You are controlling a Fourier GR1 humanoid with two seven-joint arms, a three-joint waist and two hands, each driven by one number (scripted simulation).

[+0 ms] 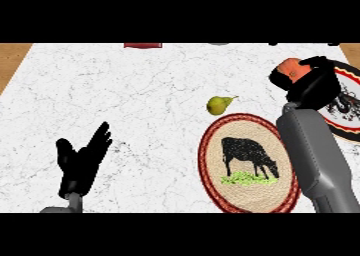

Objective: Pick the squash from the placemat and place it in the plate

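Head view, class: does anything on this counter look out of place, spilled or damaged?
Nothing is spilled or broken. The only stray is the pear, lying on bare counter just beyond the placemat, on neither it nor the plate.

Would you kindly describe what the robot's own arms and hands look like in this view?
The left hand is black, with slim fingers and a thumb; the right hand is black too. The right forearm is a smooth grey shaft; only a short grey stub of the left forearm shows. No cables, markings or sleeves are visible.
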